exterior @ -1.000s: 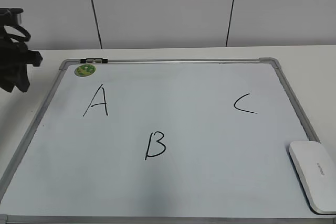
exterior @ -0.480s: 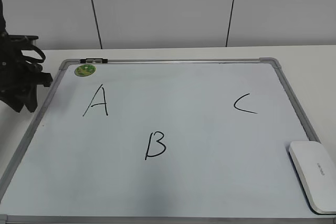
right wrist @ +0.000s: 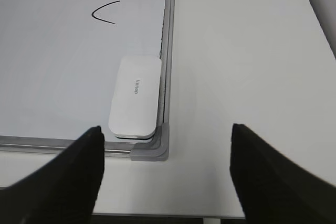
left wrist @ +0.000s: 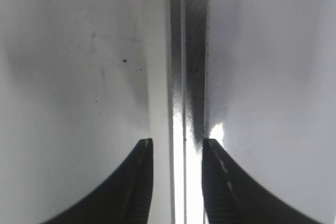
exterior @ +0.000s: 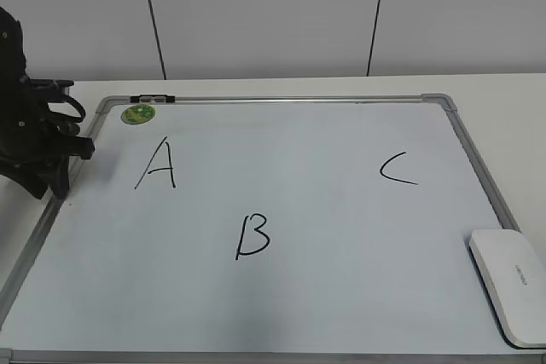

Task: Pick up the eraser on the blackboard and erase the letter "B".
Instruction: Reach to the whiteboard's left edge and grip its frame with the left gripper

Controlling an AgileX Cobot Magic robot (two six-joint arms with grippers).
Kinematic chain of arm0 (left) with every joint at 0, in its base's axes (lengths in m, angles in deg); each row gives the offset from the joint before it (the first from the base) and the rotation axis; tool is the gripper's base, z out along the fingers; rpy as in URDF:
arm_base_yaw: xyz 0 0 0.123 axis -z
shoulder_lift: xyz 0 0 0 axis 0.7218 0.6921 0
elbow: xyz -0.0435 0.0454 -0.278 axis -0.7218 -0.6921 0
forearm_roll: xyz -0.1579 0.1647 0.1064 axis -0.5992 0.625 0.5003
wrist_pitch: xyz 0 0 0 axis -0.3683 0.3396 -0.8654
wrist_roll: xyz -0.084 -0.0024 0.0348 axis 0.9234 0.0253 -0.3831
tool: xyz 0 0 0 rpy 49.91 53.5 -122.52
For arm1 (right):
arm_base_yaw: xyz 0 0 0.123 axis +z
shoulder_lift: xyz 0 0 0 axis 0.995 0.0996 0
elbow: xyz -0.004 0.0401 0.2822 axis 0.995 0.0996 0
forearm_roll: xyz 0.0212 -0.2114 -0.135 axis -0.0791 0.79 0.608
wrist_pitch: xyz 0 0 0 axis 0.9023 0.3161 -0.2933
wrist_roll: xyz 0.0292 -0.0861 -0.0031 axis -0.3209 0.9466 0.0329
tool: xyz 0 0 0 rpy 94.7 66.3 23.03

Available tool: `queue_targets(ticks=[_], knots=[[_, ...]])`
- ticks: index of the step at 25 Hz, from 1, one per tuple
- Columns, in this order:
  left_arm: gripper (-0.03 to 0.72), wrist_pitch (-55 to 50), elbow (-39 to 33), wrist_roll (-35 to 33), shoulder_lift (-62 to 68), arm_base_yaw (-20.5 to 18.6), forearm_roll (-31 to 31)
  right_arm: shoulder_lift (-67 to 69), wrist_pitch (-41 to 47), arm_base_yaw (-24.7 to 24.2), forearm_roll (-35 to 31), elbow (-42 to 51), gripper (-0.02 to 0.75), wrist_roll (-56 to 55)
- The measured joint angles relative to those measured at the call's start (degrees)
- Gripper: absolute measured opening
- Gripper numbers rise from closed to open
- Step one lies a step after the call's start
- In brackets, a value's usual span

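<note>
The blackboard (exterior: 281, 296) is a white board in a silver frame, lying flat on the table. The black letter "B" (exterior: 253, 236) is at its lower middle, with "A" (exterior: 158, 164) to the upper left and "C" (exterior: 398, 168) to the right. The white eraser (exterior: 509, 283) lies in the board's near right corner; it also shows in the right wrist view (right wrist: 135, 97). My left gripper (exterior: 53, 183) hangs over the board's left frame, its jaws a little apart astride the frame rail (left wrist: 178, 77), holding nothing. My right gripper (right wrist: 167, 127) is wide open and empty, above the table just outside the eraser's corner.
A round green magnet (exterior: 138, 114) sits at the board's far left corner, beside a small clip on the frame (exterior: 153, 98). A grey corner cap (right wrist: 152, 148) lies next to the eraser. White table (right wrist: 247, 66) runs right of the board. A panelled wall stands behind.
My left arm has moved right and down, from off the board's left side to over its left frame. The eraser and letters have not moved.
</note>
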State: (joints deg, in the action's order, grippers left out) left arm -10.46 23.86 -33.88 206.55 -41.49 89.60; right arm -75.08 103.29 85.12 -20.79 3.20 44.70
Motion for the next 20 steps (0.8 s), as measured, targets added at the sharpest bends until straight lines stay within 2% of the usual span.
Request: queue_targets(ticks=[8,10,16,20], knots=[[0.236,0.3,0.1,0.0,1.1,0.0,0.0,0.0,0.0,0.0,0.0,0.0,0.554,0.0],[0.207,0.3,0.1,0.0,1.1,0.0,-0.1,0.0,0.0,0.0,0.0,0.0,0.554,0.0],[0.041,0.6,0.1,0.0,1.1,0.0,-0.3,0.0,0.0,0.0,0.0,0.0,0.554,0.0],[0.032,0.6,0.1,0.0,1.1,0.0,-0.3,0.0,0.0,0.0,0.0,0.0,0.554,0.0]])
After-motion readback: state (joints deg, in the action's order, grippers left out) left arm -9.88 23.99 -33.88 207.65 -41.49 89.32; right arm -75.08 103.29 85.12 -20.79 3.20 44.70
